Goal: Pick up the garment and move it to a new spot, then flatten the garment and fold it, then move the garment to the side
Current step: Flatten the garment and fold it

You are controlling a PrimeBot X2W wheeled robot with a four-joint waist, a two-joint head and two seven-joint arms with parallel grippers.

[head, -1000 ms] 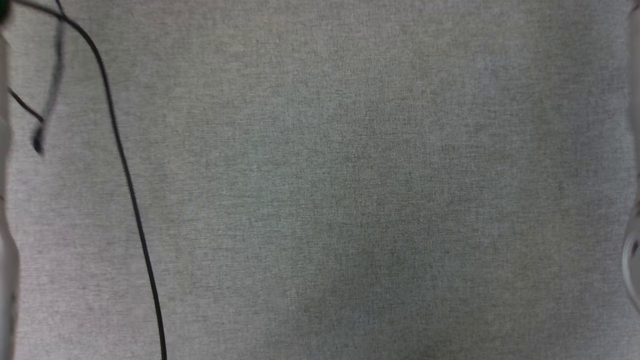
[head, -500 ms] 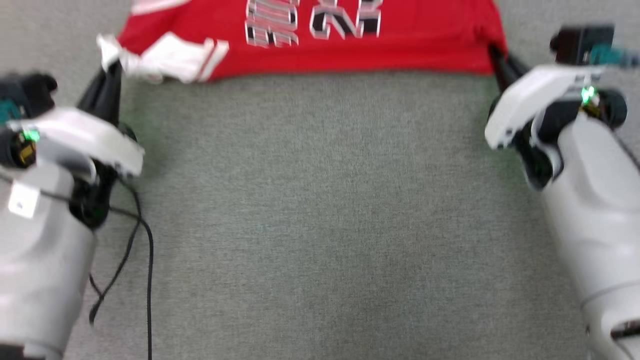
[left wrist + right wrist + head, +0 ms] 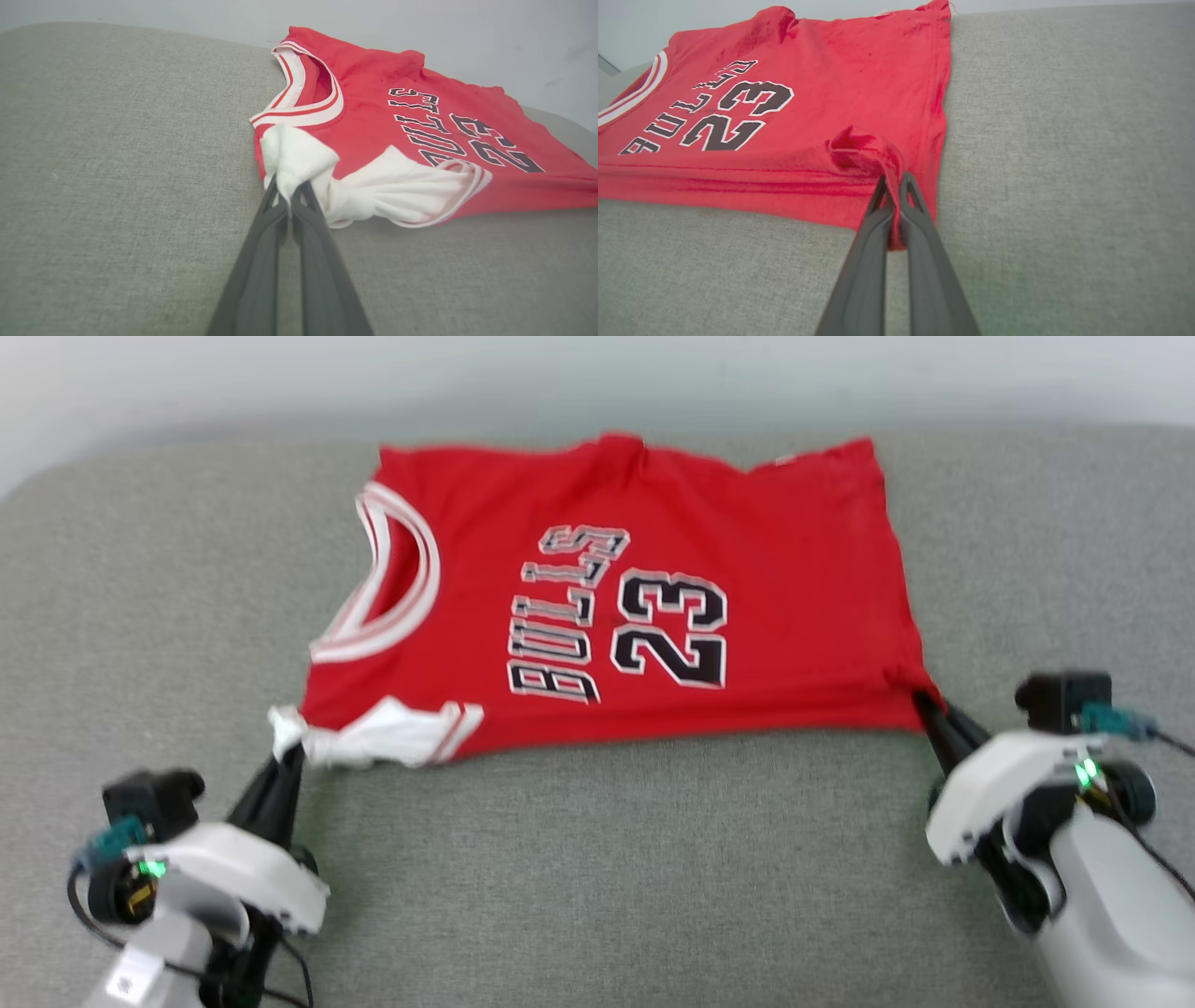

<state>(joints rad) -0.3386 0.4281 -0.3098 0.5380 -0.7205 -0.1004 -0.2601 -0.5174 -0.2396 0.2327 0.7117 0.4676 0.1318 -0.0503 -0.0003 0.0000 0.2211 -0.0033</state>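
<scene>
The garment (image 3: 635,616), a red jersey with white sleeve, striped neck trim and black "BULLS 23" lettering, lies spread on the grey cushion, collar to the left. My left gripper (image 3: 288,751) is shut on the bunched white sleeve (image 3: 294,158) at the near left corner. My right gripper (image 3: 924,705) is shut on a pinch of red hem (image 3: 873,149) at the near right corner. Both arms reach in from the bottom of the head view. The far sleeve is hidden.
The grey fabric surface (image 3: 607,859) extends wide in front of the jersey and to both sides. Its rounded far edge meets a pale wall (image 3: 597,373) just behind the jersey. A black cable (image 3: 84,915) hangs by the left wrist.
The head camera has tilted up from bare cushion, bringing the jersey and both arms into view. Each gripper holds the same corner as half a second ago.
</scene>
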